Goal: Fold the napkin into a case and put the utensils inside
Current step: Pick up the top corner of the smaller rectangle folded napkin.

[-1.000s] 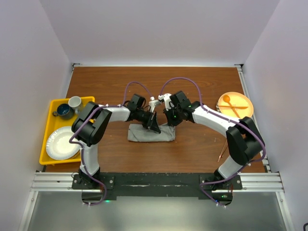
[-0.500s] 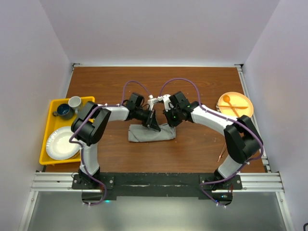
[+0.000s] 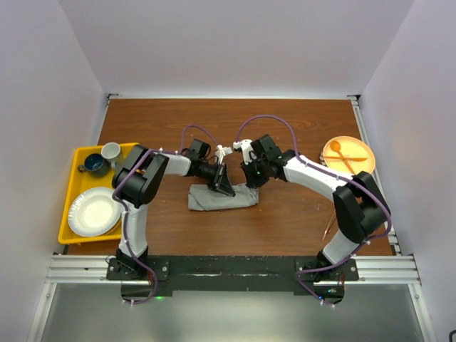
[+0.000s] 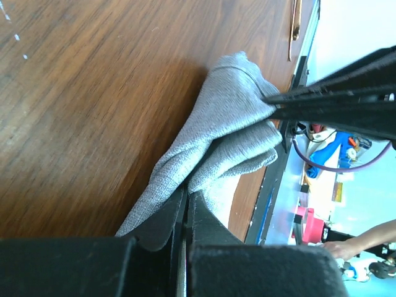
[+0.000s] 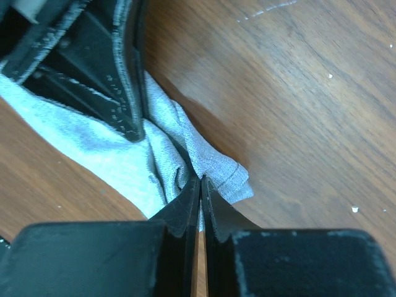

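Toward the middle of the tabletop [image 3: 285, 128], we have the napkin [image 3: 208, 200] folded into a fairly neat, layered long strip. Our left gripper [image 3: 222, 187] pinches its far edge, jaws closed on the cloth. Just to the right, our right gripper [image 3: 250, 177] nips a fold at the strip's right end, jaws all but together. Near the right edge the copper utensil [image 3: 329, 226] lies untouched, so loading remains. Since a second ago, our left arm [image 3: 146, 174] has swung its elbow inward and both grippers have edged slightly left.
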Motion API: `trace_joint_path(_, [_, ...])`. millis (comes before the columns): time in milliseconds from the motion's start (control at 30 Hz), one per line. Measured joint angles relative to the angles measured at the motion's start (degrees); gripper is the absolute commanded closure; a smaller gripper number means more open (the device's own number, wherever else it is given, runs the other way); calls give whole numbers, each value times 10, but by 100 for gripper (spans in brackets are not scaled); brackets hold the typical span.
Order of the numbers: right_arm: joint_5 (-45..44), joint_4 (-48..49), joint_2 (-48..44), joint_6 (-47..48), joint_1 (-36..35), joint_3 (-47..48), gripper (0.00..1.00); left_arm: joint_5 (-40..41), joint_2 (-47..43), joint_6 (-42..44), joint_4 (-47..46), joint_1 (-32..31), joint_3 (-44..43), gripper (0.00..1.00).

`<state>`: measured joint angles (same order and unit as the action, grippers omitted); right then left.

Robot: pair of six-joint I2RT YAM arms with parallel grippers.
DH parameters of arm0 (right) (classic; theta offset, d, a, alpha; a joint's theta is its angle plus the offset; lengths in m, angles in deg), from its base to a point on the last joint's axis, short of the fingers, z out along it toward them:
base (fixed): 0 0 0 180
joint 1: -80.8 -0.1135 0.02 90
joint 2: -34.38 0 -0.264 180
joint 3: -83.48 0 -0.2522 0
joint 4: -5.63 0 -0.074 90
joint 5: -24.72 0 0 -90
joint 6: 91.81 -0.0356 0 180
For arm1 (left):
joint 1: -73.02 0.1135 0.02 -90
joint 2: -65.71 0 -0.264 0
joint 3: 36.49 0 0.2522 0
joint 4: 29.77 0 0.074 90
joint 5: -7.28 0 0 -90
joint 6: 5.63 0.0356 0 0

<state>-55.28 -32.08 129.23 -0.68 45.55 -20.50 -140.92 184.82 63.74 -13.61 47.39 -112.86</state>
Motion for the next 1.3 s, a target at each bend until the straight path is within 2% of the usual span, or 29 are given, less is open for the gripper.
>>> trace_joint_path(133, [8,-1,-2,-2,0,4,82,0,3,1,11,0,-6,100])
trace_joint_path(200, [12,-3,-2,-3,0,10,70,0,4,1,16,0,-9,100])
trace_joint_path(300, [17,-9,-2,-5,0,20,60,0,5,1,19,1,-9,100])
trace_joint_path(333, [17,-10,-2,-6,0,23,53,0,5,1,19,1,-9,100])
trace_joint_path(533, [36,-20,-5,-6,0,37,43,-2,7,1,19,1,-10,100])
trace_joint_path(700, [51,-20,-5,0,0,41,44,-2,9,1,25,1,-14,100])
trace_joint_path(967, [12,-21,13,15,-4,43,46,-3,9,1,25,1,-14,100])
trace_joint_path(1100, [-13,-17,34,23,-16,39,54,-3,9,2,27,1,-16,100])
trace_joint_path(1133, [-20,-17,35,24,-21,35,62,-3,9,2,27,1,-16,100])
trace_joint_path(1233, [-49,-11,35,28,-32,25,72,-3,10,2,27,1,-16,100])
trace_joint_path(1300, [-76,-4,35,29,-38,19,75,-3,10,2,26,1,-16,100])
